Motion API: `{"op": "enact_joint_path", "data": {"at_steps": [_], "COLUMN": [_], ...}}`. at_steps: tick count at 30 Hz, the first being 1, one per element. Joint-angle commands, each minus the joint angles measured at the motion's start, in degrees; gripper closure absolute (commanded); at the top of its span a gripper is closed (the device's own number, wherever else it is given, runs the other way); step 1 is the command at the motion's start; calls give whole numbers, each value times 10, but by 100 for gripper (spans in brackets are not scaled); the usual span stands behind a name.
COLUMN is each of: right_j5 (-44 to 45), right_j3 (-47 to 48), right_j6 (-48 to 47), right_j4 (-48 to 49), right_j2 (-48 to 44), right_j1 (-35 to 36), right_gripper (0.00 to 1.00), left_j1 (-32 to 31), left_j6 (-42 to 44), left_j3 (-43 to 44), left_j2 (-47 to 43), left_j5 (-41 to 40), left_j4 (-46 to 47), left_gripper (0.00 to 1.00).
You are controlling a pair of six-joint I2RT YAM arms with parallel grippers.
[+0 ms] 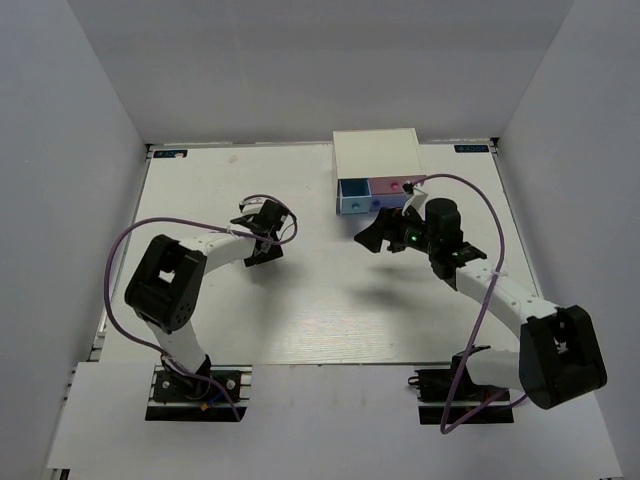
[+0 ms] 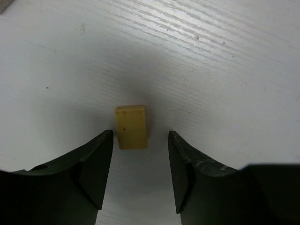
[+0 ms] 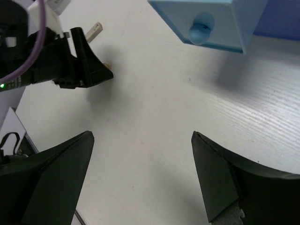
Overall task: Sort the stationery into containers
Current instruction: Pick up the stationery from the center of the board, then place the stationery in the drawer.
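The left gripper [image 2: 140, 135] stands half open and empty over the table [image 2: 225, 56], left of its middle. The tan eraser [image 2: 131, 126] lies flat at its fingertips, touching neither (and barely inside them). Closing from here may pinch only its near end and squirt it forward. The right gripper [image 3: 141, 137] hovers wide open and empty near the small blue drawer [image 3: 206, 21].
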Motion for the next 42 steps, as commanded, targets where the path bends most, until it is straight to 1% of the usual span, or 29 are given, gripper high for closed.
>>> {"op": "enact_joint_path", "data": {"at_steps": [1, 5, 6, 8, 9, 10, 11, 12, 14, 15, 16, 17, 18, 20, 21, 23, 24, 26, 27, 28, 29, 30, 32, 36, 42], "right_j5": [-25, -7, -4, -12, -17, -29, -32, -35, -35, -24, -19, 2, 8, 30, 33, 42, 45, 47, 47, 47, 48, 47, 49, 49, 47], "right_j3": [-3, -9, -11, -12, -11, -9, -8, -7, -3, 4, 8, 11, 19, 25, 31, 38, 38, 38, 36, 37, 37, 38, 36, 31, 18], "right_j6": [-66, -109, -117, -140, -146, -149, -156, -160, -171, -179, -189, -202, -208, -227, -240, -243, -244, -242, -239, -239, -238, -240, -241, -247, -245], "right_j4": [10, -1, -3, -1, -2, -6, -5, -5, -12, -15, -22, -27, -31, -51, -56, -68, -69, -70, -68, -69, -67, -66, -65, -63, -59], "right_j2": [-35, -73, -79, -94, -100, -102, -103, -112, -116, -120, -121, -125, -125, -124, -124, -119, -119, -113, -112, -110, -109, -110, -110, -116, -124], "right_j1": [-3, -4, -5, -7, -9, -12, -13, -18, -23, -26, -26, -33, -33, -40, -43, -54, -54, -62, -62, -67, -68, -74, -75, -85, -92], "right_gripper": [10, 10, 10, 10, 10, 10, 17, 23, 42, 63, 74, 91, 98, 100, 100, 100, 100, 100, 100, 100, 100, 100, 100, 100, 100], "left_j1": [2, 2, 7, 7, 7, 7, 7, 7, 7, -5, -5, -11, -17, -22, -23, -28, -33, -33, -33, -33, -33, -33, -33, -33, -33], "left_j6": [-2, -2, -2, -2, -2, -2, -2, 3, 23, 49, 68, 85, 111, 136, 144, 172, 180, 195, 195, 202, 209, 209, 217, 237, 260], "left_j3": [32, 37, 37, 37, 37, 37, 37, 37, 37, 37, 47, 57, 57, 62, 62, 70, 79, 109, 122, 134, 159, 171, 208, 264, 353], "left_j2": [6, 24, 24, 30, 30, 30, 30, 24, 14, 0, -11, -21, -43, -71, -82, -99, -99, -93, -72, -60, -49, -25, -2, 45, 114], "left_j5": [-16, -16, -16, -10, -5, 0, 0, 8, 29, 37, 58, 76, 118, 154, 197, 242, 301, 346, 392, 410, 445, 454, 475, 492, 484], "left_j4": [-11, -11, -6, 0, 0, 0, 5, 14, 28, 45, 55, 78, 93, 133, 174, 216, 258, 281, 292, 297, 304, 309, 309, 314, 270], "left_gripper": [40, 50, 57, 64, 72, 75, 78, 85, 92, 98, 100, 100, 100, 100, 100, 100, 100, 100, 100, 100, 100, 100, 100, 100, 98]}}
